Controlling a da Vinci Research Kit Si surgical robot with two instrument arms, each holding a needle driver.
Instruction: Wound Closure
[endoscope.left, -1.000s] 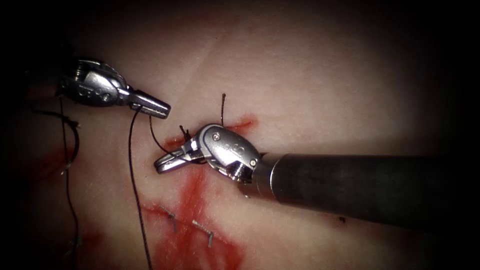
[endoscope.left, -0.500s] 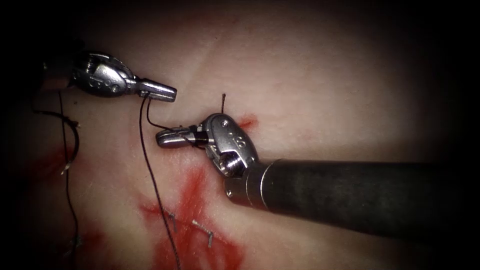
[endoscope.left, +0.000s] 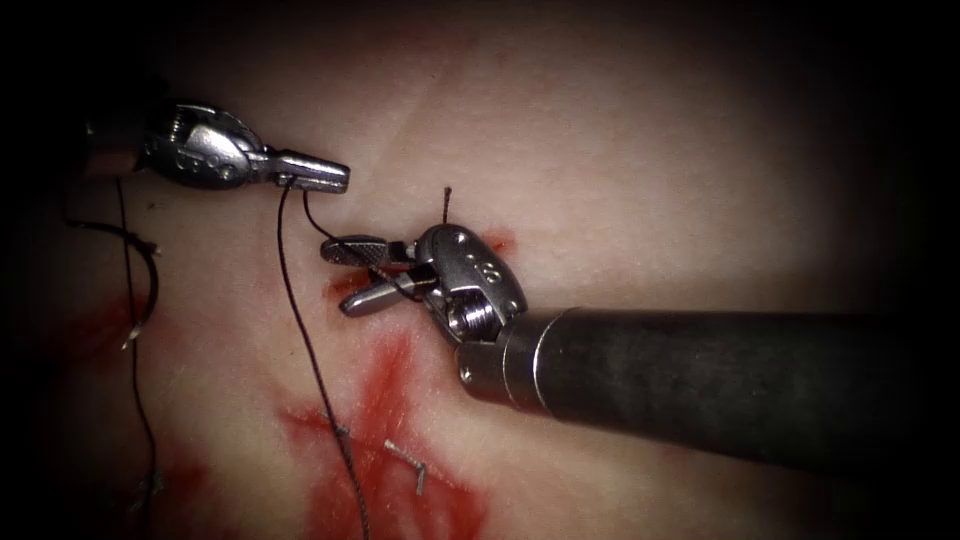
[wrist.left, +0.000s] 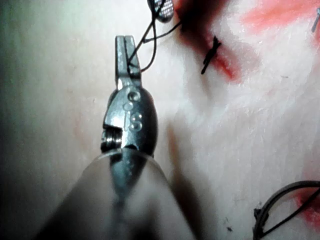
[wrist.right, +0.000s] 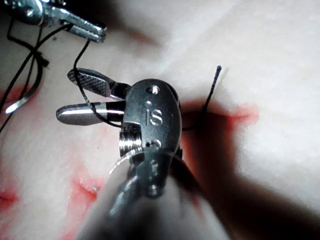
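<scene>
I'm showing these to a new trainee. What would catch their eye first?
The right pincer, jaws spread wide over the cut at centre, with thread crossing between them. Up left, the left pincer is clamped on that thread. Red fluid stains the tissue below.

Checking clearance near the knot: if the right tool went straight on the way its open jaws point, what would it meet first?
Probably the thread hanging from the left tool, which runs just left of the right tool jaws; depth is unclear.

Glossy metal end effector (endoscope.left: 355, 275); matt dark shaft (endoscope.left: 720, 385).
</scene>
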